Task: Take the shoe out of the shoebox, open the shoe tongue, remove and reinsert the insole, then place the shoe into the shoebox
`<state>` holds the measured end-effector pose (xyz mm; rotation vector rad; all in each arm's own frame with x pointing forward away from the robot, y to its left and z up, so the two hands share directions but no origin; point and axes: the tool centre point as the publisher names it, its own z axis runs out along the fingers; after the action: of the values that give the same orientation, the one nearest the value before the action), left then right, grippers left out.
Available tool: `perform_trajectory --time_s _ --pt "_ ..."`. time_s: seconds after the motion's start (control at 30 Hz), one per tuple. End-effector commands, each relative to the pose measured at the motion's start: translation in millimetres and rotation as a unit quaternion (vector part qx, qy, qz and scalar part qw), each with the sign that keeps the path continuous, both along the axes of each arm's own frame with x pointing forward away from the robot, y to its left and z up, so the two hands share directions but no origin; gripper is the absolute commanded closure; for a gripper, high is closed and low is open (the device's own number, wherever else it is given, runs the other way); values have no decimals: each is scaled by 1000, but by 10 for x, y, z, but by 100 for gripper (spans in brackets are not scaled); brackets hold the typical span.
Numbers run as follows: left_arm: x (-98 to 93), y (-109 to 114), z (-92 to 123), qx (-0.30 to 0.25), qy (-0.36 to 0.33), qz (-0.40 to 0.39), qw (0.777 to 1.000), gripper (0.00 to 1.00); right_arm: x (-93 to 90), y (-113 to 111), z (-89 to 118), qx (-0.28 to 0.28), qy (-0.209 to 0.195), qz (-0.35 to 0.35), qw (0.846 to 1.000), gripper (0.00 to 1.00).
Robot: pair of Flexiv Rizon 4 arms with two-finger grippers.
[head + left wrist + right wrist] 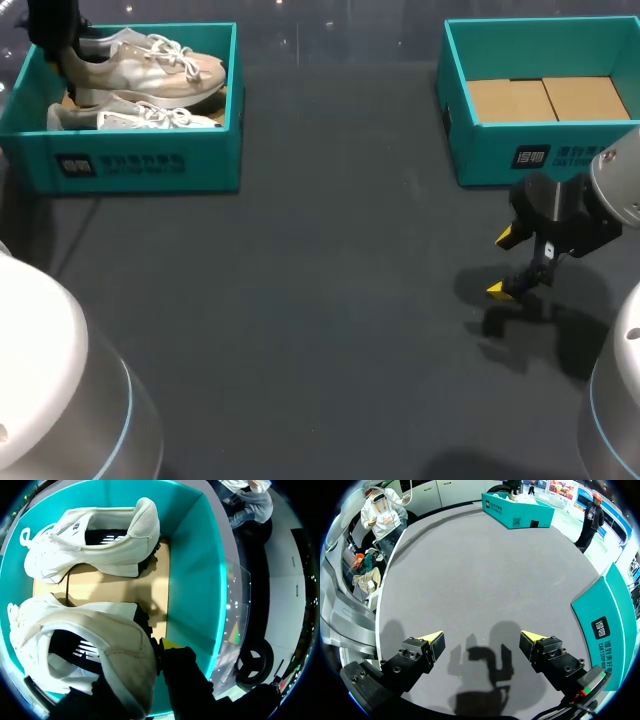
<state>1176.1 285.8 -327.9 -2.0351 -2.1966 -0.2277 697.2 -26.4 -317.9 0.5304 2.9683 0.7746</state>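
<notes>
The left shoebox (130,160) stands at the far left of the dark table (320,320), and both pale shoes sit in it upright, toes to the right. The far shoe (150,62) sits higher than the near shoe (130,116), its sole leaning over it. My left arm comes down into the box's far left corner, and the left gripper (137,680) is at the far shoe's heel. In the left wrist view the padded heel collar runs between the two fingers. One yellow tip (171,644) presses against the back of the heel, while the other finger is dark and mostly hidden on the inner side of the collar, so the gripper pinches the heel from both sides. The near shoe lies ahead of the gripper, on the box's cardboard floor, apart from the fingers.

The right shoebox (540,152) stands at the far right, only its brown cardboard floor showing inside. The right gripper (503,263) hangs above the table just on the near side of that box, fingers spread wide with nothing between them — its shadow falls on the bare surface below.
</notes>
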Motion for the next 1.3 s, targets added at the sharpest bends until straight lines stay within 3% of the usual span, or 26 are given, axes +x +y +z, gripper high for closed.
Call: perform_trajectory --time_s 0.03,0.67,0.73,0.9,1.0,1.07,1.3 --pt "121 19 -85 -1 10 2 1000 100 -17 2 4 -1 -1 -1 1000 0" --pt "49 -13 -330 -14 25 -33 999 99 -17 2 4 -1 -1 -1 1000 0" --pt "47 -14 -354 -14 26 -33 999 94 -17 2 4 -1 -1 -1 1000 0" --pt "40 -33 -381 -20 27 -36 999 67 -17 2 4 -1 -1 -1 1000 0" --pt "45 -59 -380 -23 25 -35 999 57 -17 2 4 -1 -1 -1 1000 0" --pt "45 -75 -356 -28 24 -34 999 42 -17 2 4 -1 -1 -1 1000 0" --pt "18 -107 -153 -48 8 -31 998 17 -17 2 4 -1 -1 -1 1000 0"
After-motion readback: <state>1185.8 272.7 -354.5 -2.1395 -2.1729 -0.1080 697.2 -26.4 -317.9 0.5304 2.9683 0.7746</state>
